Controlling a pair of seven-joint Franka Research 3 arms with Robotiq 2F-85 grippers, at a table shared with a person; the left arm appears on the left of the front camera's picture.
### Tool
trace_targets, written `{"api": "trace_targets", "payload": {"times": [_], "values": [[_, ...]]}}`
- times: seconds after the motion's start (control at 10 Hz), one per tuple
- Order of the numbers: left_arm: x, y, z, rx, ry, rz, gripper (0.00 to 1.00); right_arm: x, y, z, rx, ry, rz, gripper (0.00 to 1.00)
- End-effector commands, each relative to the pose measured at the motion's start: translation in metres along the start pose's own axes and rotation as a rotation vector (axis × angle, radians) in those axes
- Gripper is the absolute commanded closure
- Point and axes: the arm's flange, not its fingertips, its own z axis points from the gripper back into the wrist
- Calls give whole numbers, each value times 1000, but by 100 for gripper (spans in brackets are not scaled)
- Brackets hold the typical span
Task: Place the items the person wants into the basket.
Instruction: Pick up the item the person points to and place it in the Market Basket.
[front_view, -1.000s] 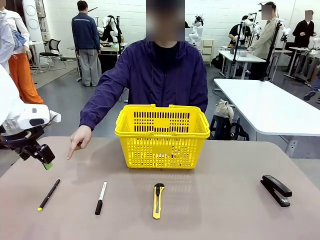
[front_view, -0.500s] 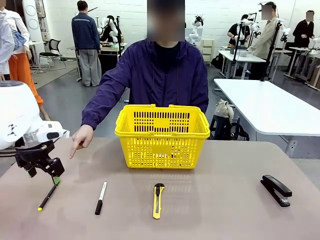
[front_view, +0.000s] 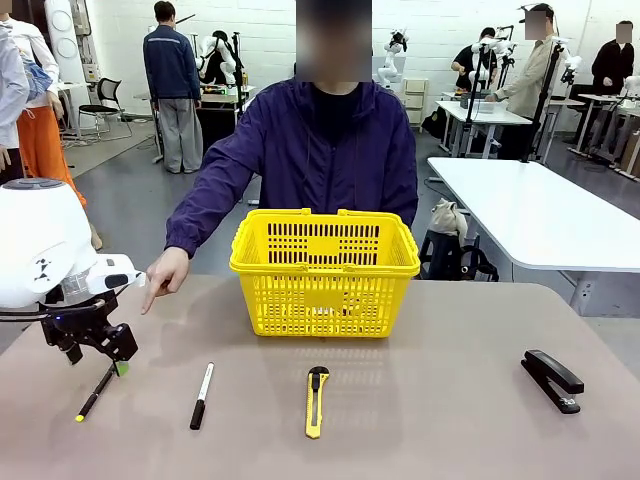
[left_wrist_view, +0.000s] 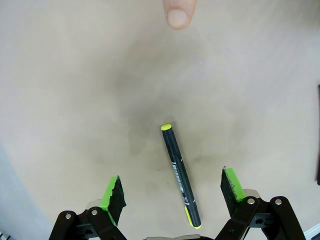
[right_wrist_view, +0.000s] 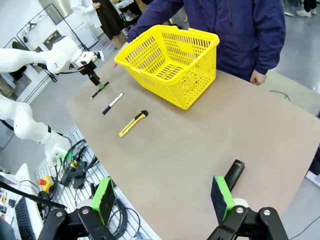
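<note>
On the near-left worktop (front_view: 430, 430): pen (front_view: 97, 390), flat, long axis near-left to far-right, yellow tip nearest. Left end effector (left_wrist_view: 172, 186) wide open, empty, astride its far end. Marker (front_view: 201, 396) to the right; person's hand (front_view: 163, 275) pointing beyond. Right end effector (right_wrist_view: 162, 197) open, empty.

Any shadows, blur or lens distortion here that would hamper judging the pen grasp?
Left wrist view: the pen is sharp between the open left pincer, with a soft grey shadow on the table around it; the person's fingertip is slightly soft. Front view: even light, faint shadow before the basket. Right wrist view: wide-angle tilt, no glare.
</note>
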Motion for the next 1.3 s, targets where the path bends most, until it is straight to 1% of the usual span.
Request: {"api": "trace_targets", "payload": {"times": [0.0,0.4,0.5,0.6,0.7,0.9,1.0,1.2], "values": [[3,-1,-7,-23,-19,25,0,0,-1,0,7,-6,-4,0],[1,-1,-9,-16,-6,11,0,0,-1,0,7,-6,-4,0],[1,0,-10,-17,-20,-5,41,0,-1,0,7,-6,-4,0],[1,-1,-10,-13,-14,-6,57,0,-1,0,7,-6,-4,0],[1,-1,-10,-13,-12,-8,99,0,-1,0,7,-6,-4,0],[1,-2,-13,-13,3,-11,100,0,-1,0,7,-6,-4,0],[1,-2,-14,-11,8,-13,83,0,-1,0,7,-6,-4,0],[2,-3,-16,-7,17,-13,100,0,-1,0,7,-6,-4,0]]}}
